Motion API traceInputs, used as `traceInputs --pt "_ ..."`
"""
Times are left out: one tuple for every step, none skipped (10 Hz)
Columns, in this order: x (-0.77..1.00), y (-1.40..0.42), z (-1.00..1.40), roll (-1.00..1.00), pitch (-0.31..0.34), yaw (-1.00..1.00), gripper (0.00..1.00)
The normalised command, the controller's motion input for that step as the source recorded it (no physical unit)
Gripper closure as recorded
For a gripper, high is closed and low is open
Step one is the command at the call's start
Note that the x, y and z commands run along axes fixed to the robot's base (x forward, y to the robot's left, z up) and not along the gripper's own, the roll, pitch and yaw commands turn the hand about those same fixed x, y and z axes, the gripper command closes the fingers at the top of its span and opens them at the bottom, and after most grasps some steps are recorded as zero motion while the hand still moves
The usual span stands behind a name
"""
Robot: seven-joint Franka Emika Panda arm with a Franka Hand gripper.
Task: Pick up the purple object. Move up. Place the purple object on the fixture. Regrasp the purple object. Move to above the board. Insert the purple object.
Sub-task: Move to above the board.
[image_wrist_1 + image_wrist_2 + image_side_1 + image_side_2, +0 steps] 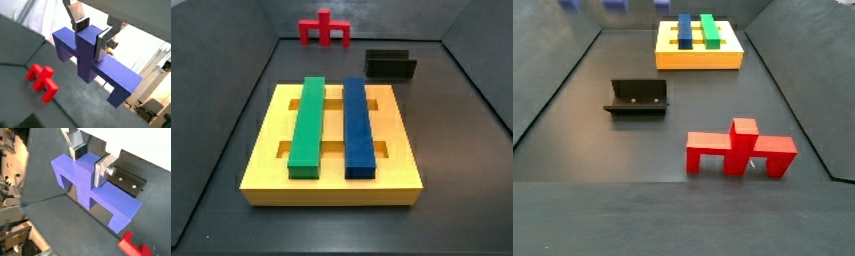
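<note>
Only the wrist views show the gripper (pixel 92 34): its plates are clamped on the purple object's (pixel 90 56) stem, lifted off the floor. In the side views only the purple object's lower ends appear, at the top edge of one; the board (pixel 267 165), fixture (pixel 390 66) and red piece (pixel 740 148) stand well apart.

No readable text, label, brand, number or sign appears in any view. The purple object (pixel 90 57), held between the jaws of the gripper (pixel 93 31) in both wrist views, has plain faces. The board (pixel 331 175), the fixture (pixel 637 97) and the red piece (pixel 738 150) are likewise unmarked.
</note>
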Motion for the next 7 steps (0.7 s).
traceInputs --pt "0.02 -0.01 0.36 0.00 0.076 0.03 1.00" --pt "-0.98 -1.40 0.28 -1.00 0.115 -0.01 1.00" --pt "-0.99 -1.40 0.27 -1.00 0.109 -0.01 1.00" --pt "-1.07 -1.40 0.26 -1.00 0.091 0.01 1.00" --pt "-1.08 -1.40 0.25 -1.00 0.094 0.01 1.00" --pt "-1.07 -1.40 0.25 -1.00 0.089 0.02 1.00" --pt "-0.70 -0.89 0.15 -1.00 0.084 0.03 1.00"
